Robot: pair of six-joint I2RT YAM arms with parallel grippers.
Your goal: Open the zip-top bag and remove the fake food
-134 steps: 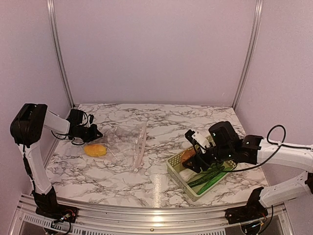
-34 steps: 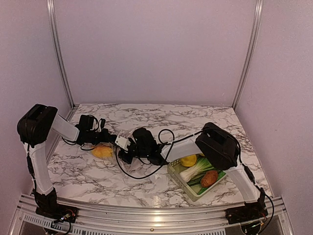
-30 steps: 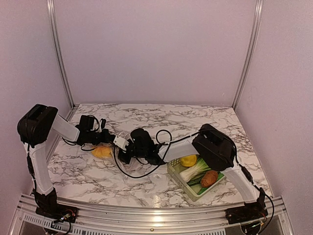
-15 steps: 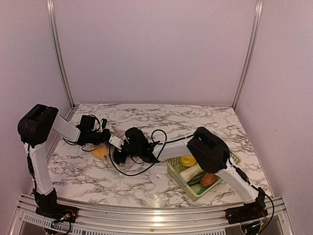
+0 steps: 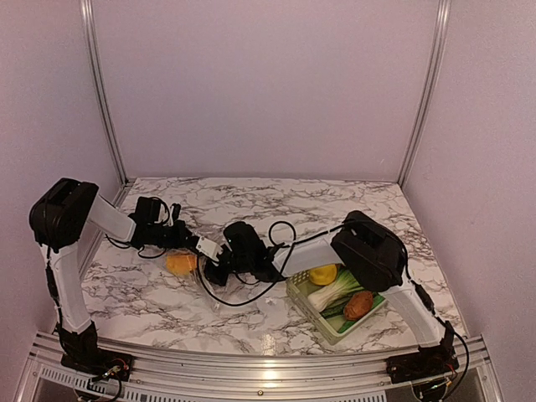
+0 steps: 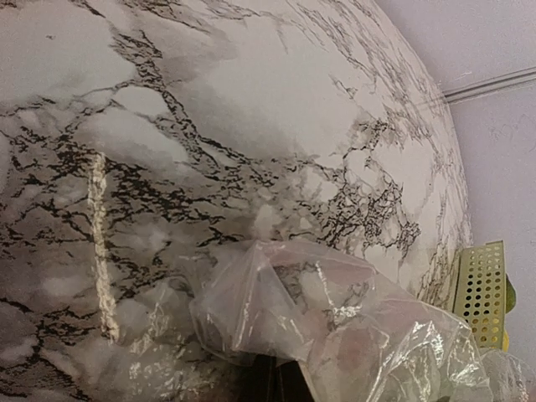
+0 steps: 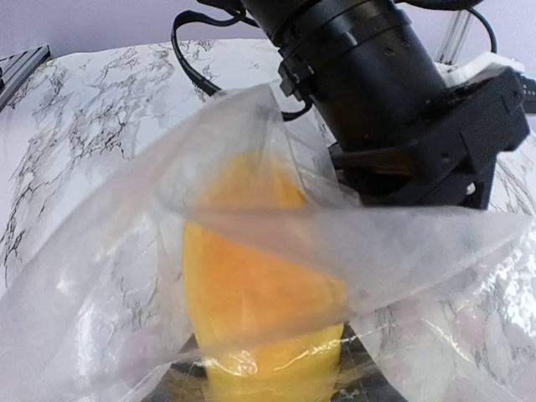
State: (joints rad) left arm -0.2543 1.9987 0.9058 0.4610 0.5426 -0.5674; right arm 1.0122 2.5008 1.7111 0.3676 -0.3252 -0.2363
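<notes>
Nearest to us, front right on the marble table (image 5: pixel 276 201), sits the pale lattice basket (image 5: pixel 328 328). In it we see the lemon (image 5: pixel 322 274), the bok choy (image 5: pixel 332 293) and the potato (image 5: pixel 358 304), all outside the plastic.

Left of the basket, the right arm stretches across the table, and the right gripper (image 5: pixel 207 268) is pushed into the crumpled zip-top bag (image 7: pixel 100 285). In the right wrist view the orange-yellow fruit (image 7: pixel 251 293) fills the space between the jaws, with clear film draped over and around it. Dark finger shapes flank its near end. The jaws stand partway closed on the fruit. We cannot tell whether a layer of plastic lies between pad and fruit.

Just beyond, the left gripper (image 5: pixel 186 243) comes in from the left wall, its jaws pinched fully together on a bunched fold of the bag. In the left wrist view the film gathers right at its fingers. The fruit lies just beside and below that pinch, inside the bag.
</notes>
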